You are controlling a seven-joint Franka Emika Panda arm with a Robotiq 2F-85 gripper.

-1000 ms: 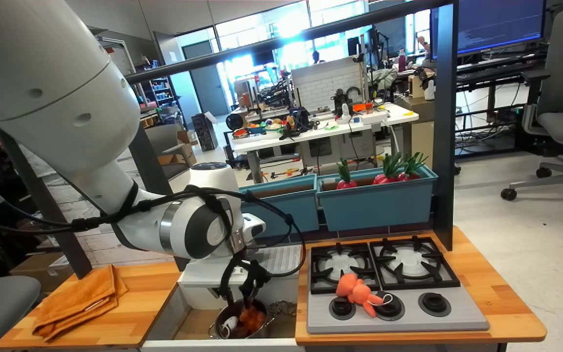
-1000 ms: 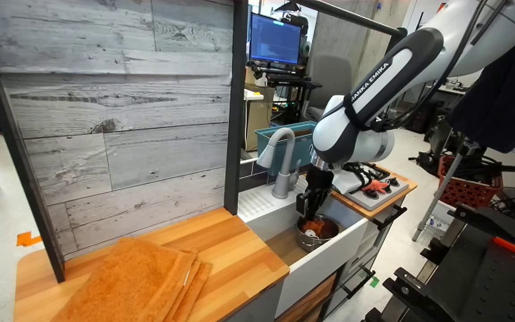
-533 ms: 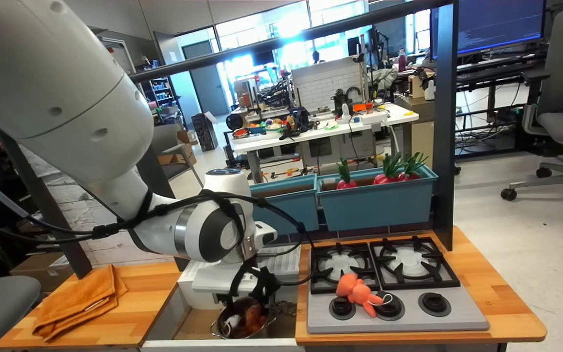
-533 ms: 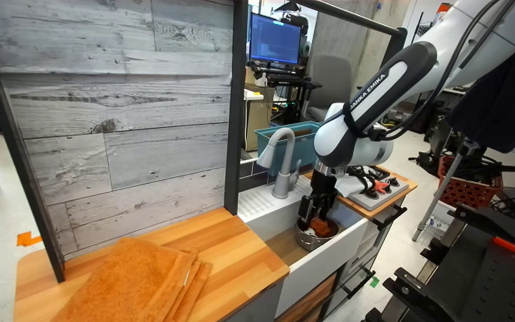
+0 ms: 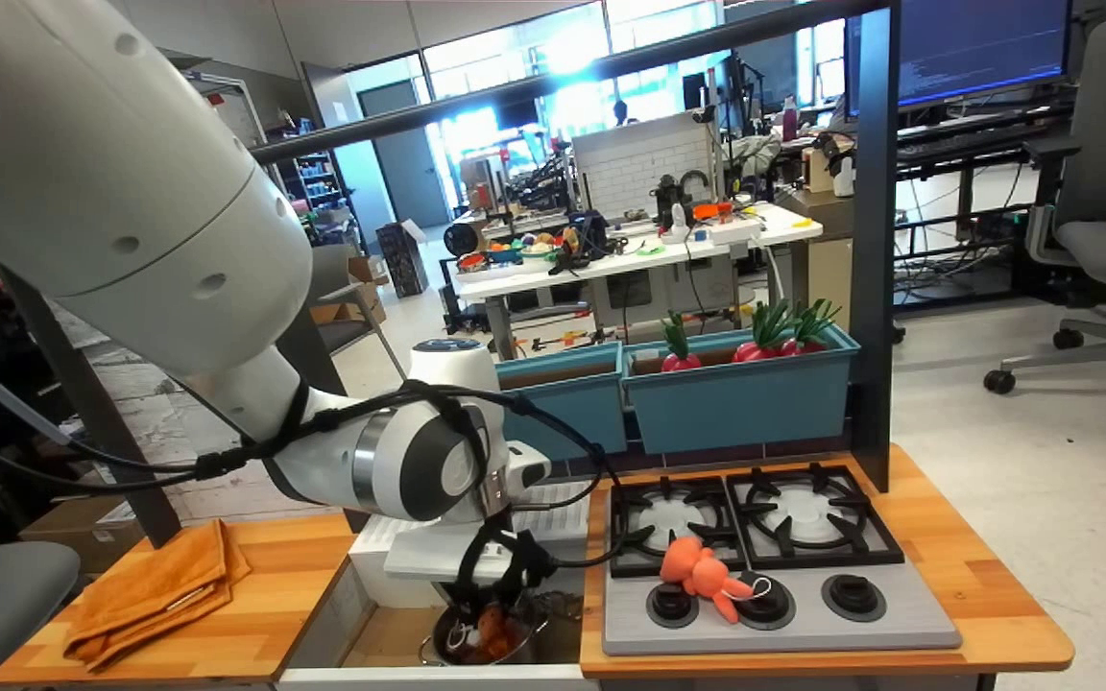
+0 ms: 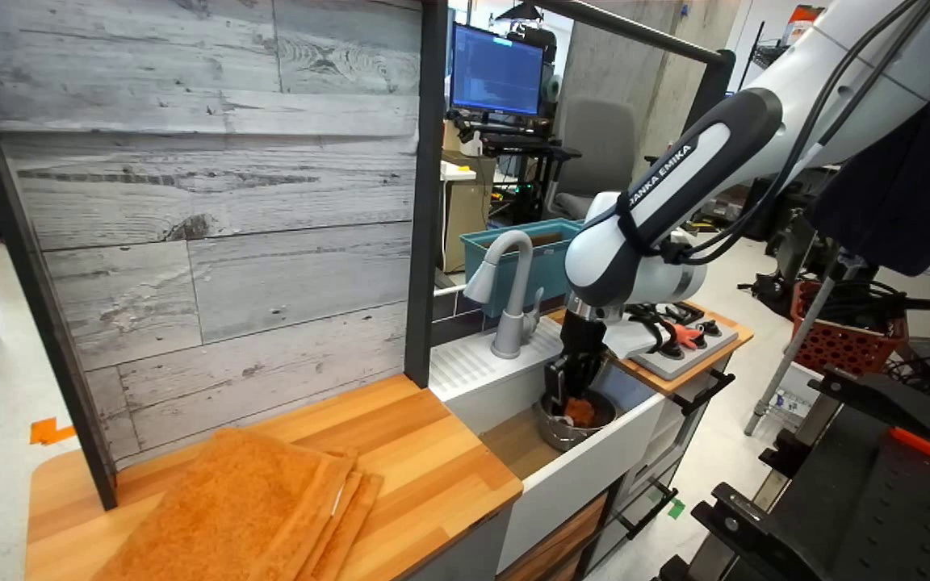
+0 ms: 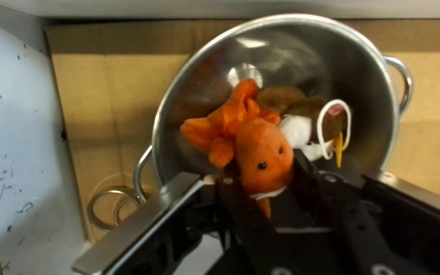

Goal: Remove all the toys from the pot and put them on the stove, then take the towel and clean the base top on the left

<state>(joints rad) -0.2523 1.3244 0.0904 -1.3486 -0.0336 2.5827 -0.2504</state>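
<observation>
The silver pot (image 7: pixel 390 99) stands in the white sink basin and shows in both exterior views (image 5: pixel 536 645) (image 6: pixel 559 436). In the wrist view an orange plush toy (image 7: pixel 264 145) lies in it, beside a brown and white toy (image 7: pixel 295 130) with a white cord. My gripper (image 7: pixel 267 168) reaches down into the pot, its fingers closing on both sides of the orange toy's head. A coral-orange toy (image 5: pixel 705 574) lies on the grey stove (image 5: pixel 774 638) across a burner edge and knobs. The orange towel (image 6: pixel 231 500) lies folded on the wooden base top (image 6: pixel 425 452).
The basin's front wall (image 6: pixel 586 484) stands close to the pot. Metal rings (image 7: pixel 109 208) lie beside the pot on the cardboard floor (image 7: pixel 90 114). A grey faucet (image 6: pixel 509 298) and blue-green planters (image 5: pixel 745 403) stand behind. A black post (image 5: pixel 875 288) rises behind the stove.
My gripper has moved toward the stove side and lower into the pot. Its fingers have stayed about as far open as before. The pot has shifted slightly.
</observation>
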